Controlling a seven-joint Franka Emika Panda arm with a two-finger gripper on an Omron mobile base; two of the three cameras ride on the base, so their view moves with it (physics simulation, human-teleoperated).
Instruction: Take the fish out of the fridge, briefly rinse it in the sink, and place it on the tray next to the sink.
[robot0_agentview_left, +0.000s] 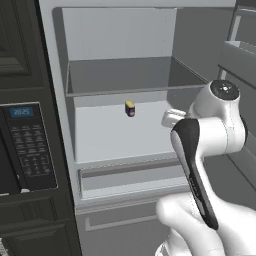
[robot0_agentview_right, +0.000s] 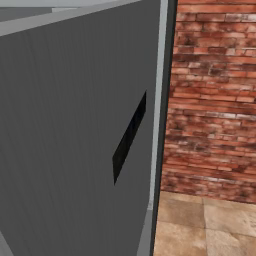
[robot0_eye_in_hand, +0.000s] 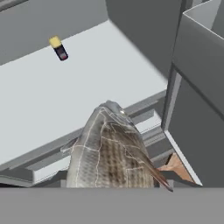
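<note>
The fish (robot0_eye_in_hand: 109, 153), silvery-grey with brown scales, lies close up at the bottom of the hand view, head pointing away. It hangs above the front lip of the fridge (robot0_agentview_left: 120, 135) shelf and the drawer below. It covers my fingertips, and my gripper is shut on it. In the left base view my gripper (robot0_agentview_left: 171, 118) pokes out from behind the arm at the right end of the middle shelf. The fridge stands open, with a pale interior and flat shelves. The sink and the tray are out of view.
A small yellow-and-purple can (robot0_agentview_left: 130, 108) (robot0_eye_in_hand: 58, 48) stands at the back of the middle shelf. The black microwave (robot0_agentview_left: 30, 145) sits left of the fridge. The open fridge door (robot0_agentview_right: 75, 125), with bins (robot0_eye_in_hand: 201, 52), stands close on the right. Beyond it is a brick wall (robot0_agentview_right: 215, 100).
</note>
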